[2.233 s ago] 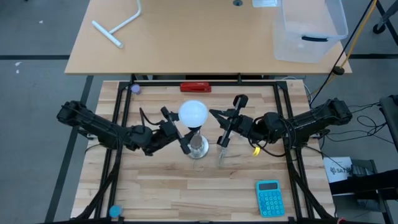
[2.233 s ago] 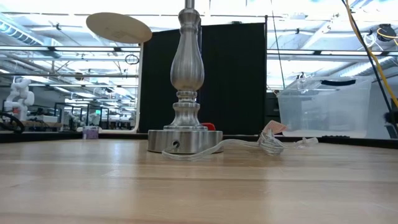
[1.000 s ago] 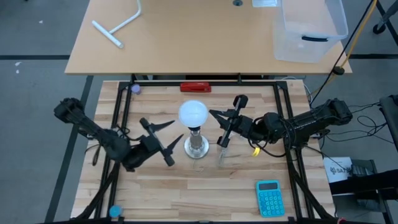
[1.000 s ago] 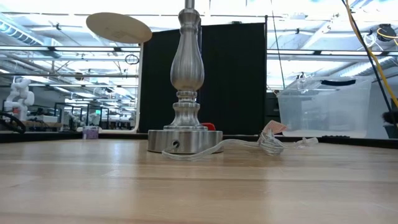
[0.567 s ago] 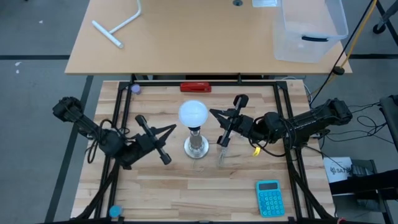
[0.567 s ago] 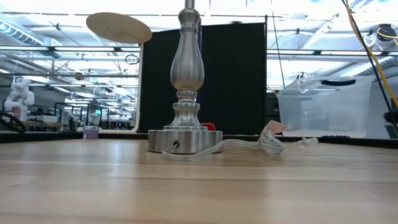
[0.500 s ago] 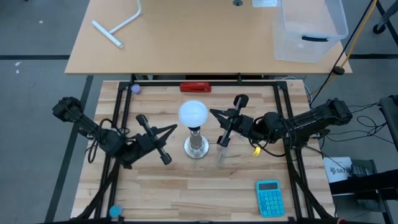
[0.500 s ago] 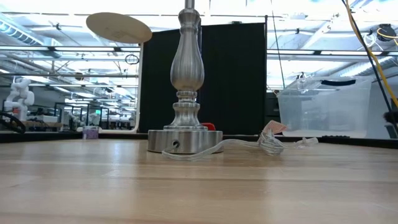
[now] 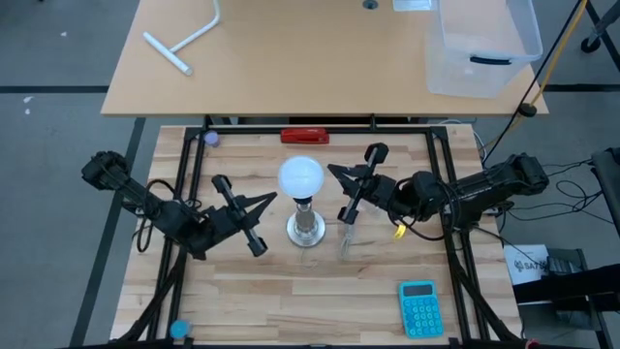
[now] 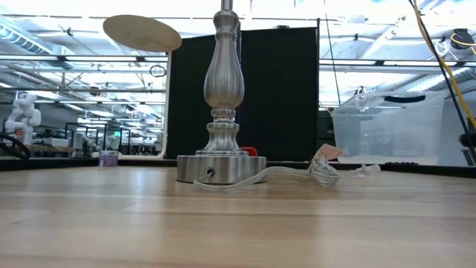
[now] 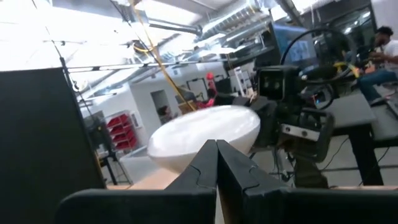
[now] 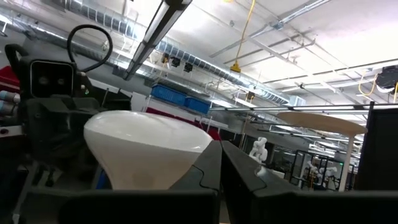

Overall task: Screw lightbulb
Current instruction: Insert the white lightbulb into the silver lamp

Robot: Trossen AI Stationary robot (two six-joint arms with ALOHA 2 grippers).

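The lightbulb [image 9: 301, 177] sits upright on top of the lamp stand [image 9: 306, 229] at the middle of the wooden surface [image 9: 291, 301], held by neither arm. The left gripper [image 9: 254, 224] hangs just beside the stand; its fingers [image 11: 214, 163] are pressed tight together with nothing between them, the bulb's white dome [image 11: 205, 135] just beyond their tips. On the other side, the right gripper [image 9: 344, 192] hovers near the bulb, fingers [image 12: 214, 163] fully closed and empty too, the dome [image 12: 144, 149] close ahead of them. From table height the silver stand [image 10: 223, 104] rises from its round foot, a clear cord [image 10: 297, 173] trailing off beside it.
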